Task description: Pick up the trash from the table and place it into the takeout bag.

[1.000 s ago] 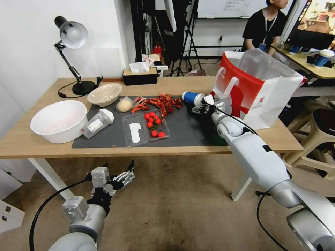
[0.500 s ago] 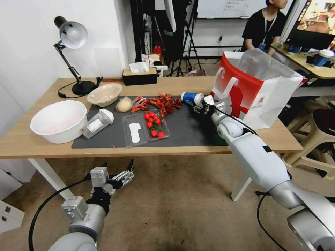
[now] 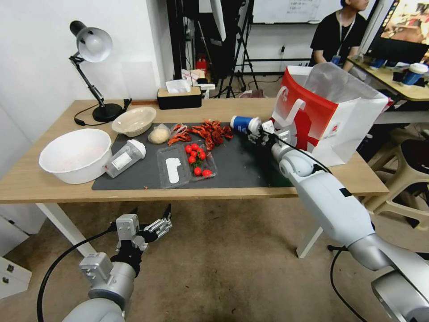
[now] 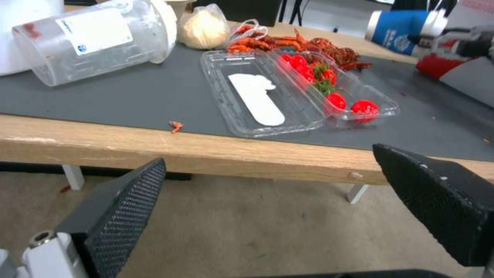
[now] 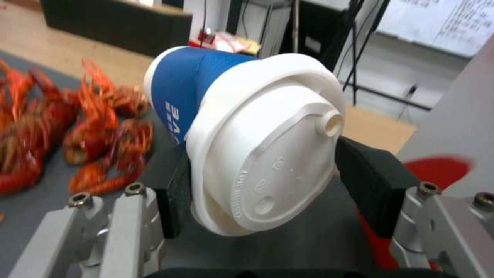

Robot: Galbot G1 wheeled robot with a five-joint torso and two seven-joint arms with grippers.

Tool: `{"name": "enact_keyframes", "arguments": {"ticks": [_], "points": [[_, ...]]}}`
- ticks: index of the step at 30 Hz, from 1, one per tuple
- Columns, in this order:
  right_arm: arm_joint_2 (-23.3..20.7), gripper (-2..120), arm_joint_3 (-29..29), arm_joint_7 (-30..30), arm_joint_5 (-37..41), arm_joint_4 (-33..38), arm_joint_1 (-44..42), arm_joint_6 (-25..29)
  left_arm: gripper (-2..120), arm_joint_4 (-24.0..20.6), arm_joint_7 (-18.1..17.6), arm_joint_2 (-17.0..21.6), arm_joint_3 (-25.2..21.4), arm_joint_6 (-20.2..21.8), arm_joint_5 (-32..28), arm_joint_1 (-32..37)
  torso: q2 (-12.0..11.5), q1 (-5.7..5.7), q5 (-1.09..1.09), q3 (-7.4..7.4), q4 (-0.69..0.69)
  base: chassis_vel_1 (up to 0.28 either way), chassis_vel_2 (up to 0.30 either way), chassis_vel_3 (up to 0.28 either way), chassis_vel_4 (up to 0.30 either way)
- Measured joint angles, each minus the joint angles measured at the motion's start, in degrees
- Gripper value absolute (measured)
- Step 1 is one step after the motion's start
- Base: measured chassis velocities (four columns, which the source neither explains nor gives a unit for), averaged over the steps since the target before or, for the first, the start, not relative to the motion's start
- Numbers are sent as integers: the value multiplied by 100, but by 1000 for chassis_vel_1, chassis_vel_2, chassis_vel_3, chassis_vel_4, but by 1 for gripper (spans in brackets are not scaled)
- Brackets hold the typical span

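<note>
While the left tool (image 3: 154, 222) hangs spread wide at lower left below the long light-wood worktop (image 3: 232, 108), the right tool (image 3: 258, 133) clamps the blue white-lidded paper cup (image 3: 245, 124) sideways at centre right, beside the red-and-white boxy paper takeout bag (image 3: 327, 112).

bench (image 3: 232, 109): light wood, matt
mat (image 3: 241, 165): dark grey, matt, smooth
paper cup (image 5: 190, 88): blue paper, smooth white plastic lid
takeout bag (image 3: 353, 120): red-white paper, slight sheen
tray (image 4: 257, 116): clear glossy plastic
right gripper (image 5: 268, 189): bare metal, black matt pads
left gripper (image 4: 288, 200): black textured pads
</note>
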Motion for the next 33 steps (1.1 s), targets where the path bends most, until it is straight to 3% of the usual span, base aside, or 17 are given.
{"name": "enact_keyframes", "arguments": {"ticks": [6,21,30,33], "points": [[-232,61,-9,26,325,700,-219,-232,100,-10,0,-15,2,-32,1,4,0,0,0,0,-1,0,0,0,0],[-331,61,4,30,481,1139,-458,-344,100,-33,-3,-26,-14,-76,4,21,0,0,0,0,0,0,0,0,0],[-510,61,185,11,607,1709,-831,-420,100,-42,-6,-33,-30,-131,6,40,0,0,0,0,-1,0,0,0,0],[-661,61,523,16,613,2220,-1097,-324,100,-39,-9,-17,-41,-134,5,37,0,0,-1,0,-2,0,0,0,0]]}}
